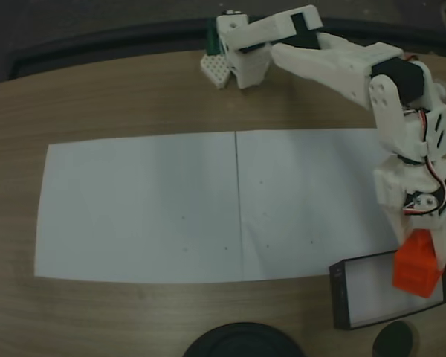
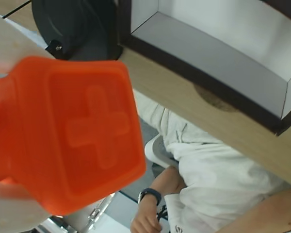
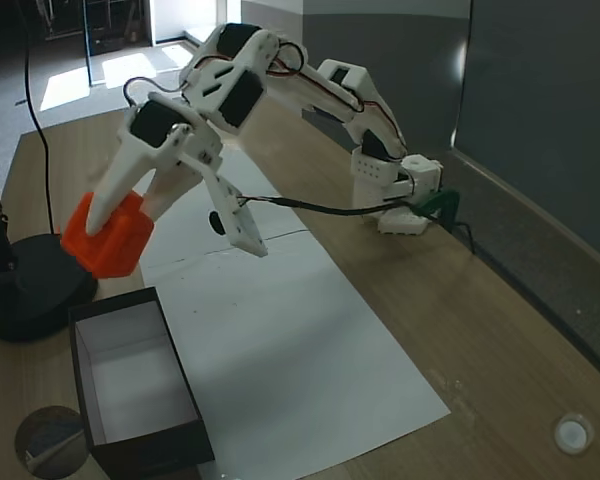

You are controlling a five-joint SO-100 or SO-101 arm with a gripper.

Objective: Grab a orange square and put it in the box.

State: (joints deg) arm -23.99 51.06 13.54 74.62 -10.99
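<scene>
Presently I have the tool (image 3: 100, 225) clenched on the orange square (image 3: 109, 236), which hangs in the air, off the worktop (image 3: 500, 340). From a fixed view at the side, the block sits above and just behind the far end of the box (image 3: 130, 440), close to the round black base (image 3: 30, 295) at the left edge; one white finger lies along the block's top, the other finger (image 3: 235, 220) angles down to the right of it. From a fixed view overhead, the orange square (image 1: 417, 266) overlaps the right part of the box (image 1: 340, 294), whose white bottom and thin black walls read clearly; the white arm (image 1: 342, 67) reaches from its base at the top edge round to the right side. Two white paper sheets (image 1: 141, 208) lie flat on the wood, meeting at a seam near the middle, and two dark discs (image 1: 243, 341) sit at the bottom edge, one large, one small. At the wrist, the orange square (image 2: 72, 131) looms large at the left, blurred, with a raised cross on the face toward the lens (the tool's fingertips I cannot make out here). Upper right in that view is the box (image 2: 203, 80), and beyond the worktop's edge a person in a white top (image 2: 218, 174) with a dark wristband.
</scene>
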